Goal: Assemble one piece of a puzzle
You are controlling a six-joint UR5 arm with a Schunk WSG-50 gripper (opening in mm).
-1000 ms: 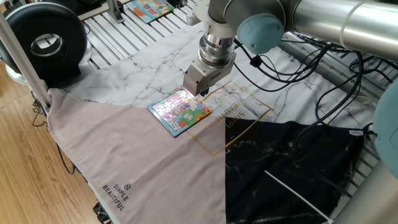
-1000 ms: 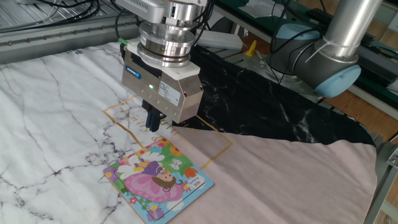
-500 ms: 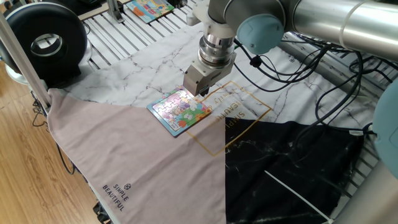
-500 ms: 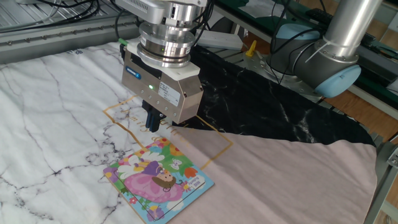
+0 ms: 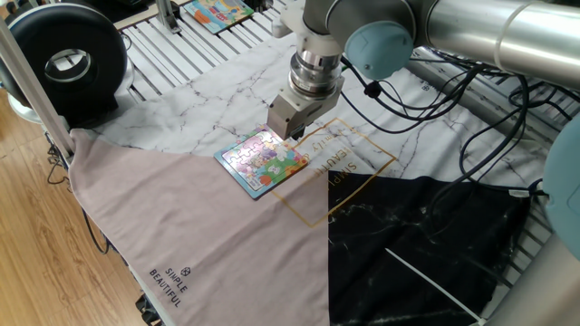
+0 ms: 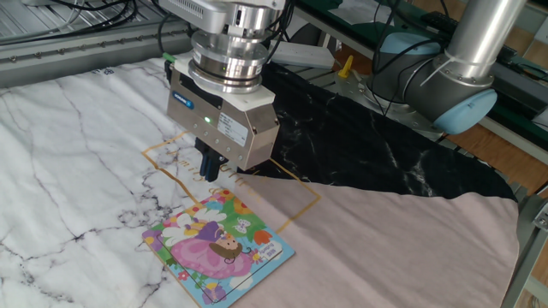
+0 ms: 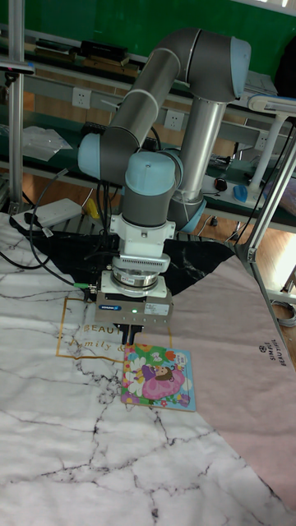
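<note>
The puzzle (image 5: pixel 263 161) (image 6: pixel 218 248) (image 7: pixel 159 378) is a small square board with a blue rim and a pink and green cartoon picture, lying flat on the cloth. My gripper (image 6: pixel 208 169) (image 7: pixel 131 335) hangs just over the board's far edge, by its corner. Its dark fingers (image 6: pixel 204 162) point straight down and stand close together. In the one fixed view the gripper body (image 5: pixel 288 116) hides the fingertips. The piece does not show in any view, and I cannot tell whether it sits between the fingertips.
Marble-print, beige and black cloths cover the table, with a gold printed square (image 5: pixel 340 167) beside the board. A second colourful board (image 5: pixel 216 13) lies at the far end on the slatted top. A black round device (image 5: pixel 63 63) stands at the left, and cables (image 5: pixel 471 118) trail on the right.
</note>
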